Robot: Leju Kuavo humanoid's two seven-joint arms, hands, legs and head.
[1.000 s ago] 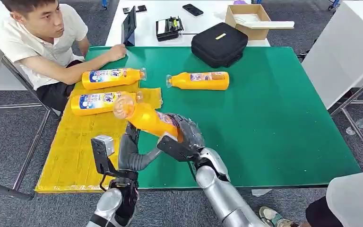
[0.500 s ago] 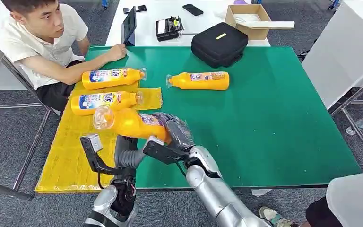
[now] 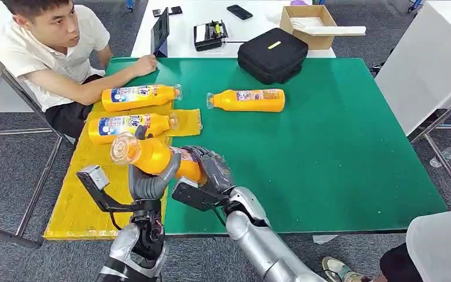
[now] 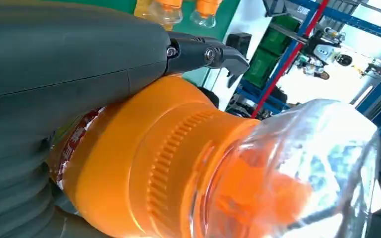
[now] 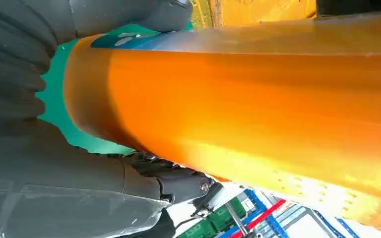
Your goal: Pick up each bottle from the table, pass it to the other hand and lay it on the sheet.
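Moved since a second before: the held bottle (image 3: 152, 156) had swung from above the green table (image 3: 340, 147) leftward to the edge of the yellow sheet (image 3: 88, 188), its clear cap now pointing left over the sheet; the left hand (image 3: 148, 176) had come up from below around its neck end.
Table and sheet: two bottles on the sheet (image 3: 130, 125) lay side by side at its far end; one bottle on the table (image 3: 248, 100) waited on the green, well apart from the hands.
Held bottle: above the sheet's right edge, tilted with the cap end higher, clear of the surface.
Right hand (image 3: 208, 170): closed around the base end, fingers curled over the body.
Left hand: fingers and thumb spread open about the shoulder just behind the cap, as the left wrist view (image 4: 79, 74) showed.
Risk, largest: if the right hand let go before the left grip was firm, the smooth round body could slip and roll off the sheet.
Risk, smaller: lowered where it was, the cap could knock the nearer laid bottle.
Hard to make out: whether the left fingers touched the bottle; the underside of both hands was hidden.
Cut off: the person (image 3: 53, 41) at the top left.
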